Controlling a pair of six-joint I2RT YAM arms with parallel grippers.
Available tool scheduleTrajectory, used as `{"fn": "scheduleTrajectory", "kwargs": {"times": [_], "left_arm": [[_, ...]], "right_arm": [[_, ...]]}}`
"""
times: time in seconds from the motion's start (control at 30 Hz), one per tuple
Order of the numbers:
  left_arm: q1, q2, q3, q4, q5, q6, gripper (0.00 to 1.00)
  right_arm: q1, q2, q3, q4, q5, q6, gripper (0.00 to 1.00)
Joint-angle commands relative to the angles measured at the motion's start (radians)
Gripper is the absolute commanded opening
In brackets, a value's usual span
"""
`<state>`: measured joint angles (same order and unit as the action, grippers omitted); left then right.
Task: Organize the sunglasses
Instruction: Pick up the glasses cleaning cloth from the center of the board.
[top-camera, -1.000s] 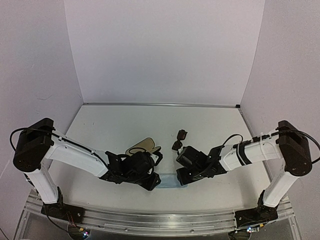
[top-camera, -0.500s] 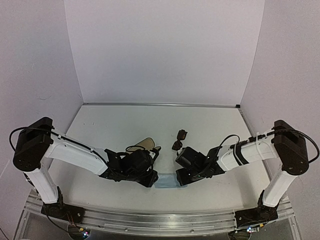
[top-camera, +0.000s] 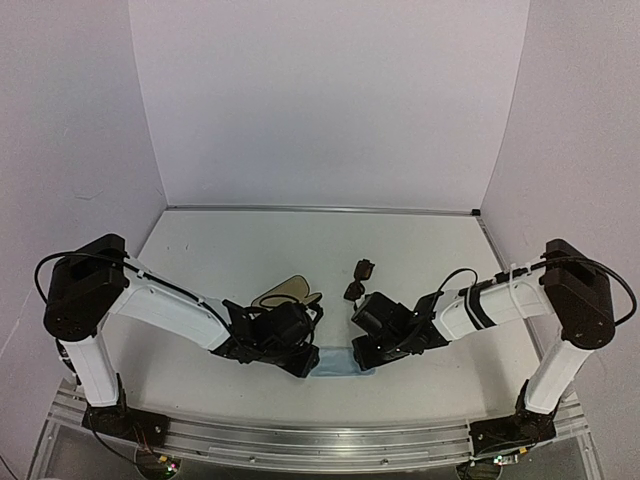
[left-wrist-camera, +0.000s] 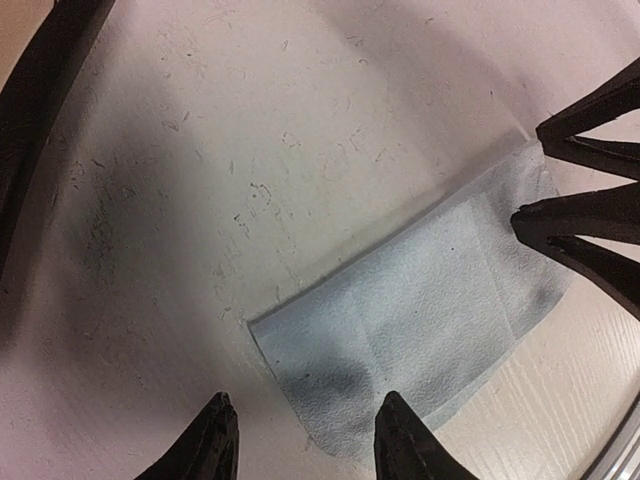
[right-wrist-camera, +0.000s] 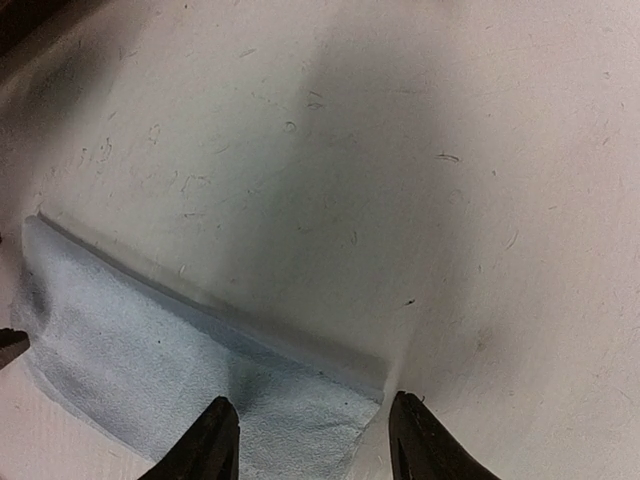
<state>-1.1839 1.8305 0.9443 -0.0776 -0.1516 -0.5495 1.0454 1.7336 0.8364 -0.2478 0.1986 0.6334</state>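
Note:
The small dark folded sunglasses (top-camera: 359, 280) lie on the table just beyond my right gripper. The open black oval case (top-camera: 287, 291) with tan lining lies beyond my left gripper. A light blue cloth (top-camera: 335, 362) lies flat between the two grippers; it also shows in the left wrist view (left-wrist-camera: 420, 330) and the right wrist view (right-wrist-camera: 170, 370). My left gripper (left-wrist-camera: 305, 440) is open, low over the cloth's left corner. My right gripper (right-wrist-camera: 310, 440) is open, low over the cloth's right corner. Neither holds anything.
White walls (top-camera: 330, 100) close the table on three sides. A metal rail (top-camera: 320, 440) runs along the near edge. In the left wrist view the right gripper's dark fingers (left-wrist-camera: 590, 230) show at the cloth's far end.
The left arm has shifted slightly right and its shoulder has turned. The cloth now lies flat between the grippers. The right arm has barely moved.

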Motion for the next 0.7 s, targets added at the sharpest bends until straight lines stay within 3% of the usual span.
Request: {"fn": "scheduleTrajectory", "kwargs": {"times": [0.0, 0.67], "left_arm": [[0.006, 0.016, 0.050, 0.017, 0.023, 0.011, 0.47], [0.014, 0.068, 0.048, 0.007, 0.034, -0.004, 0.47]], "right_arm": [[-0.002, 0.022, -0.006, 0.026, -0.022, -0.005, 0.51], [-0.002, 0.036, -0.033, 0.035, -0.046, 0.000, 0.35]]}}
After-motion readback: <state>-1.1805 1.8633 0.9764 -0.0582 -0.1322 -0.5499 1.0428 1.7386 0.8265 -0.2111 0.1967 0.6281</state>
